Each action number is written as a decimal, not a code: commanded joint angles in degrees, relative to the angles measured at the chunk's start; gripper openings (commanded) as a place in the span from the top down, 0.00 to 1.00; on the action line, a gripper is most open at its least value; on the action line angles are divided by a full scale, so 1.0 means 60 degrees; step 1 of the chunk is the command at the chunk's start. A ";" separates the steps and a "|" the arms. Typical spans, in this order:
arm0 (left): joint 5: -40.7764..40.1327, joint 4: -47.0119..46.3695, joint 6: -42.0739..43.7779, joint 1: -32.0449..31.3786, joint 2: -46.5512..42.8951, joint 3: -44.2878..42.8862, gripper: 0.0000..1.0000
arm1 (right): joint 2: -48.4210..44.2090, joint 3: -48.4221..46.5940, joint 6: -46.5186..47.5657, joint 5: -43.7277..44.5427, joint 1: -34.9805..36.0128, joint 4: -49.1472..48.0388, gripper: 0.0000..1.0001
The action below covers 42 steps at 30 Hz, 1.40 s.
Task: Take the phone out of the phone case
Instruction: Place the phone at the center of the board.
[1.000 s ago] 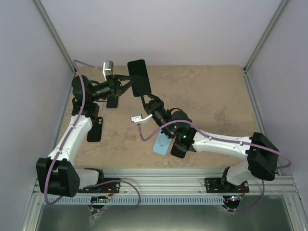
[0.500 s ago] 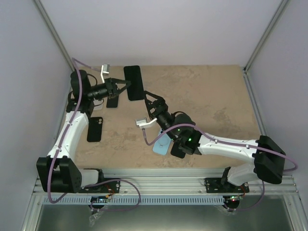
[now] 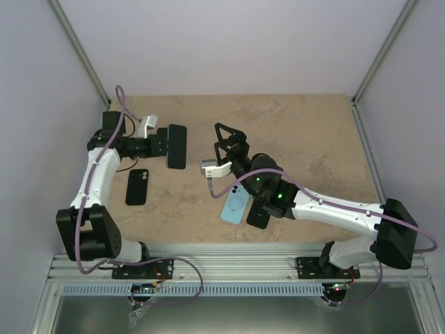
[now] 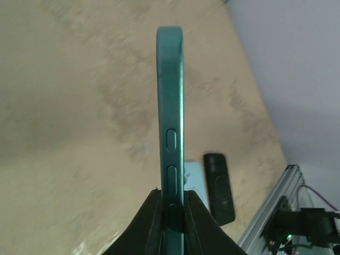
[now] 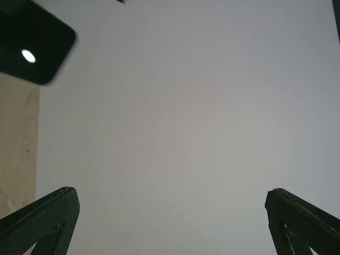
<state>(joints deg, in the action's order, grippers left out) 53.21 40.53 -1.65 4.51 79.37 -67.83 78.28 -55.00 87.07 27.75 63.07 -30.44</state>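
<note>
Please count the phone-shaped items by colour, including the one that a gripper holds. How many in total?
Black items, on the table: 3
Light blue item, on the table: 1
Teal-edged item, in the left gripper: 1
Total: 5

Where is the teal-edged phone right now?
Top view, left of centre: the teal-edged phone is held in the left gripper, beyond the black case lying flat.

no readable text anywhere, no brand marks, labels or numbers on the phones, cases, arms or worktop
</note>
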 commanded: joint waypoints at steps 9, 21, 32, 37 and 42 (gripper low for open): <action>-0.0936 0.2758 0.3805 0.1632 0.1344 0.0792 1.00 | 0.0281 -0.0628 -0.0744 0.0341 -0.0272 0.0442 0.02; -0.1431 0.2651 0.3757 0.2045 0.2844 0.0898 1.00 | 0.0143 -0.0655 -0.0821 0.0401 -0.0445 0.0544 0.02; -0.1654 0.2605 0.3740 0.2426 0.3778 0.0931 1.00 | 0.0100 -0.0633 -0.0875 0.0390 -0.0512 0.0605 0.02; -0.1786 0.2420 0.3708 0.2419 0.4058 0.1089 0.95 | 0.0137 -0.0662 -0.0879 0.0389 -0.0518 0.0605 0.02; -0.1908 0.1887 0.3265 0.2423 0.4064 0.1295 0.89 | 0.0148 -0.0662 -0.0886 0.0399 -0.0508 0.0652 0.02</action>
<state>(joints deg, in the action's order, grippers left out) 42.54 54.15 19.53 18.92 103.55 -61.01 79.55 -57.39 82.65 29.36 60.18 -27.07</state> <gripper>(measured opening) 0.100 0.976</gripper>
